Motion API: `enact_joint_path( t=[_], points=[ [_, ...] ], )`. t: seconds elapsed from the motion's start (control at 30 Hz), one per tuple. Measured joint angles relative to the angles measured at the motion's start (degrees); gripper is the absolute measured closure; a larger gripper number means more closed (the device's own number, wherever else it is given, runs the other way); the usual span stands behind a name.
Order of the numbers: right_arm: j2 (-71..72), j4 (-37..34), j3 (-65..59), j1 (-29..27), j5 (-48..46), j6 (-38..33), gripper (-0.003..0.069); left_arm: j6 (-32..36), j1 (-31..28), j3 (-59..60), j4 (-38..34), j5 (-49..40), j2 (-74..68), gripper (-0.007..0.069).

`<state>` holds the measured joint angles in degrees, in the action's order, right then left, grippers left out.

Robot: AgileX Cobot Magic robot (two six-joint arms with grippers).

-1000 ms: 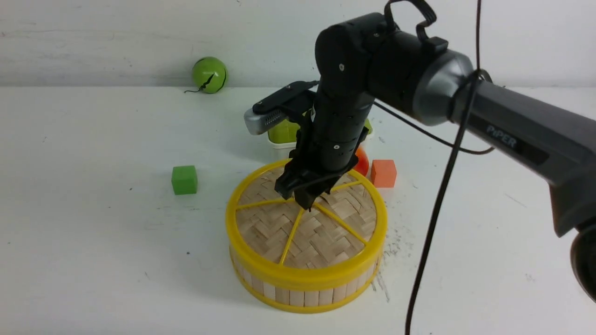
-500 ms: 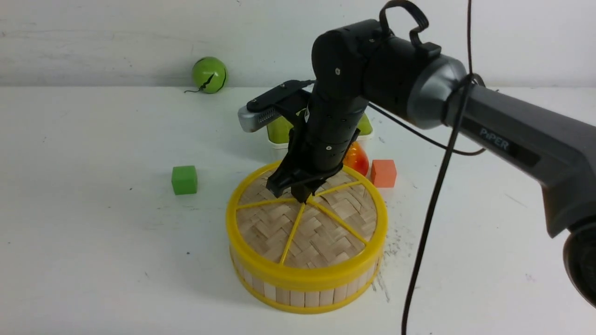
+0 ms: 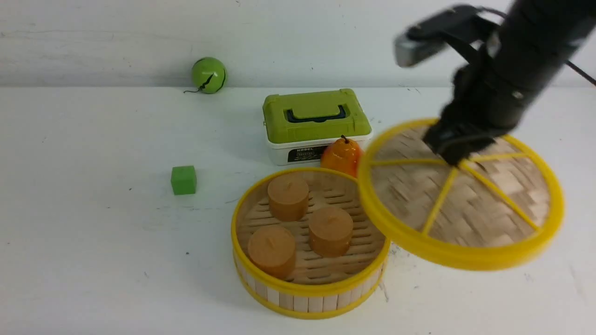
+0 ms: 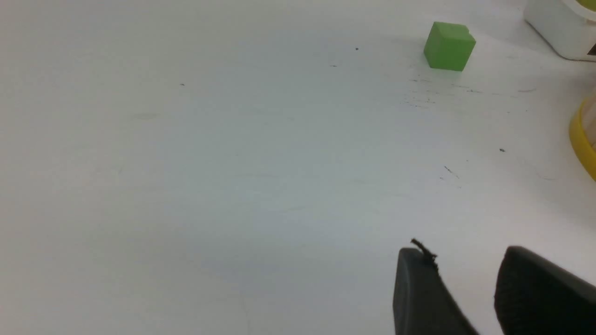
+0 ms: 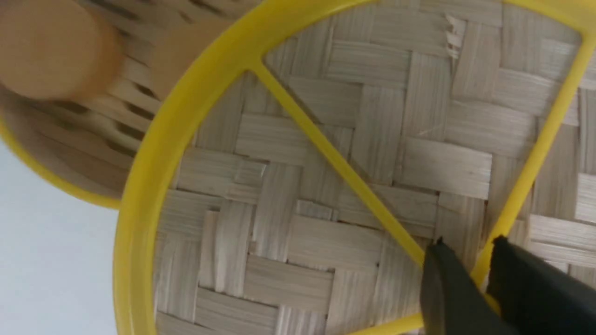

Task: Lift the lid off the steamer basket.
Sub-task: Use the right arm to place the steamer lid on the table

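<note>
The lid (image 3: 465,209), woven bamboo with a yellow rim and spokes, hangs tilted in the air to the right of the steamer basket (image 3: 307,291), its left edge overlapping the basket's right rim. My right gripper (image 3: 454,156) is shut on the lid's centre hub; the right wrist view shows its fingers (image 5: 468,242) clamped on a yellow spoke of the lid (image 5: 288,242). The basket stands open with three brown cylinders (image 3: 287,196) on its slatted floor. My left gripper (image 4: 461,253) is open and empty low over the table, left of the basket's rim (image 4: 584,144).
A green-and-white box (image 3: 316,116) stands behind the basket, with an orange pear (image 3: 342,156) in front of it. A green cube (image 3: 183,180) lies to the left and shows in the left wrist view (image 4: 449,46). A green ball (image 3: 209,74) sits by the back wall.
My right gripper has lifted the lid off the basket and swung it up and to the right. The basket is now uncovered and shows three brown cylinders.
</note>
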<state>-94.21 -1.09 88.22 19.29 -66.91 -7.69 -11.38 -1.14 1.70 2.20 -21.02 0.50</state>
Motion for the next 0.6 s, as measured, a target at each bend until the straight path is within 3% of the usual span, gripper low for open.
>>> enact_joint_path(
  t=[0.13,0.3,0.5,0.6],
  points=[
    [0.47,-0.05,-12.3,-6.13,12.28,2.09,0.0552,0.0,0.0,0.0,0.0,0.0,0.0,0.0385],
    [-2.22,-0.17,-21.0,-8.87,24.85,2.55,0.0552,0.0,0.0,0.0,0.0,0.0,0.0,0.0385],
    [-6.42,-0.36,-22.29,-8.95,30.73,2.55,0.0548,0.0,0.0,0.0,0.0,0.0,0.0,0.0385],
    [-7.42,-0.58,-22.34,-8.95,31.7,2.55,0.0508,0.0,0.0,0.0,0.0,0.0,0.0,0.0386]
  ],
)
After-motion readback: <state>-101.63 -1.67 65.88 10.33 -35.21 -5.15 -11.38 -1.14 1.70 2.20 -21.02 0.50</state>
